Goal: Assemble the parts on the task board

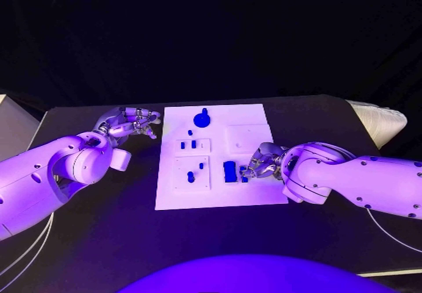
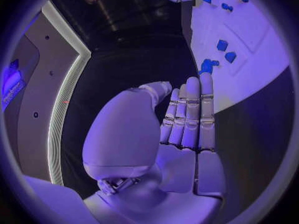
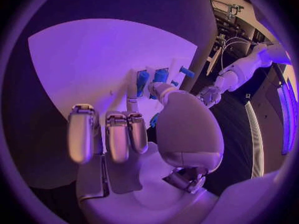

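Reaching in from both sides of the black table (image 1: 105,244), two white arms flank the white task board (image 1: 255,125) at its middle. Left hand (image 1: 130,125) hovering just off the board's far left edge, fingers loosely bent and pointing toward the board, nothing between them; seen from the left wrist, fingers (image 2: 192,115) straight and pressed side by side, thumb alongside, palm bare, above dark table beside the board's edge (image 2: 261,64). Right hand (image 1: 264,163) low over the board's near right part, fingers curled down around a small blue part (image 1: 244,173), next to a taller blue block (image 1: 229,171); whether that part is actually gripped cannot be told from the head view. From the right wrist, fingers (image 3: 118,134) bent downward with thumb reaching toward upright blue parts (image 3: 152,79) on the white board (image 3: 93,59), fingertips close to them, contact unclear. Elsewhere on the board: a round blue knob (image 1: 202,118) at the far end, a small blue peg (image 1: 190,132) just nearer, two short blue pieces (image 1: 188,144) in an oblong plate, and two more blue pieces (image 1: 191,177) in the near left plate.
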`<state>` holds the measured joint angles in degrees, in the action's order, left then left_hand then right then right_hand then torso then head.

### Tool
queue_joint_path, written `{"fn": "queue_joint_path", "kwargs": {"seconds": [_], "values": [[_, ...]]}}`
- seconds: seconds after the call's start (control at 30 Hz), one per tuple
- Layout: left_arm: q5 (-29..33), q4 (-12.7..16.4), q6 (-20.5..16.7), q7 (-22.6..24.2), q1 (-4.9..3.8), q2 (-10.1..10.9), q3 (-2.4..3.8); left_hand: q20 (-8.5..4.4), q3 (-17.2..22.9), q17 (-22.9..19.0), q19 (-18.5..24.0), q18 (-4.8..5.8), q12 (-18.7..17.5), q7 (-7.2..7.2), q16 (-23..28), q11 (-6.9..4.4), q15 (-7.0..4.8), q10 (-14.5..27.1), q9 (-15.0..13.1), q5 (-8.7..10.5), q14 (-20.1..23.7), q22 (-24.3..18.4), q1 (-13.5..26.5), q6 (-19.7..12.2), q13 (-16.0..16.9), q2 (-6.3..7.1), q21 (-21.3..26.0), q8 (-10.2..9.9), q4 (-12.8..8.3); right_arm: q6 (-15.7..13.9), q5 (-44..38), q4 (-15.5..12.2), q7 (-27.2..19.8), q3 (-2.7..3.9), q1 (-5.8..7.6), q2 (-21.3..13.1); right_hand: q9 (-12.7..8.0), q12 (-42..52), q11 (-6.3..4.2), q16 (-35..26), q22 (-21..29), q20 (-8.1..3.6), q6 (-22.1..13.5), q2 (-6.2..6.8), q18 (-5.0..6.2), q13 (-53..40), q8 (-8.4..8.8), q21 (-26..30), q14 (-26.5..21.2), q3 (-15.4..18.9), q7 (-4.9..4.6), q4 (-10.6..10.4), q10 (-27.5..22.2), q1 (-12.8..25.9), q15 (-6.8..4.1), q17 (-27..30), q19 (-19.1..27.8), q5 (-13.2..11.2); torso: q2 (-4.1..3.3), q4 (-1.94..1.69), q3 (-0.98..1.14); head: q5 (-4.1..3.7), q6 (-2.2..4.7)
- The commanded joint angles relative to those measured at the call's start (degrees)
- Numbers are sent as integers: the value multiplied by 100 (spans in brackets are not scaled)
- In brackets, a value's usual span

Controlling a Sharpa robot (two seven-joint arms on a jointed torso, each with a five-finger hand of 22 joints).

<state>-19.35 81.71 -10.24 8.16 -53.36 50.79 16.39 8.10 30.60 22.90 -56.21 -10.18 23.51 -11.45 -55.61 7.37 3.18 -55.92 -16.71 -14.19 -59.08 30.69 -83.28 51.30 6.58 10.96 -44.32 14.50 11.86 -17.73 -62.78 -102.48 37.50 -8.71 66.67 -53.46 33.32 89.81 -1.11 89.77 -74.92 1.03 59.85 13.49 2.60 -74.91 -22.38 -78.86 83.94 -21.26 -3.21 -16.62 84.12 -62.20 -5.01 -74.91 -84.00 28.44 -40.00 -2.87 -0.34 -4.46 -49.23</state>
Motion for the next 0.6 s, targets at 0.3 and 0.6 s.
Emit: {"fn": "queue_joint_path", "kwargs": {"seconds": [0.3, 0.6], "values": [[-15, 14, 78, 7, 1, 1, 4, 7, -5, -9, -53, -36, 27, 24, 4, -1, -19, 48, 9, -18, -20, -13, 20, -6, 7, -44, 43, 27, 46, 13, 3, -79, -213, 3, -6, -85, -11, 19, 0, 23, -1134, -5, 36, -15, -56, -1509, 24, 0, 606, 116, 4, 0, 588, 100, 15, -1509, -460, -64, -1, -2, -1, 2, -9], [-18, 16, 77, 3, 1, 6, 4, 7, -5, -9, -53, -36, 27, 24, 4, -1, -19, 48, 9, -18, -20, -13, 20, -6, 7, -44, 43, 27, 46, 158, -19, -110, -325, 5, -6, -183, -11, 19, -12, 23, -1133, -12, 25, 28, -52, -1509, 33, 23, 606, 228, 16, 132, 588, -280, 5, -1509, -457, -648, 1, -4, -2, 3, -24]]}}
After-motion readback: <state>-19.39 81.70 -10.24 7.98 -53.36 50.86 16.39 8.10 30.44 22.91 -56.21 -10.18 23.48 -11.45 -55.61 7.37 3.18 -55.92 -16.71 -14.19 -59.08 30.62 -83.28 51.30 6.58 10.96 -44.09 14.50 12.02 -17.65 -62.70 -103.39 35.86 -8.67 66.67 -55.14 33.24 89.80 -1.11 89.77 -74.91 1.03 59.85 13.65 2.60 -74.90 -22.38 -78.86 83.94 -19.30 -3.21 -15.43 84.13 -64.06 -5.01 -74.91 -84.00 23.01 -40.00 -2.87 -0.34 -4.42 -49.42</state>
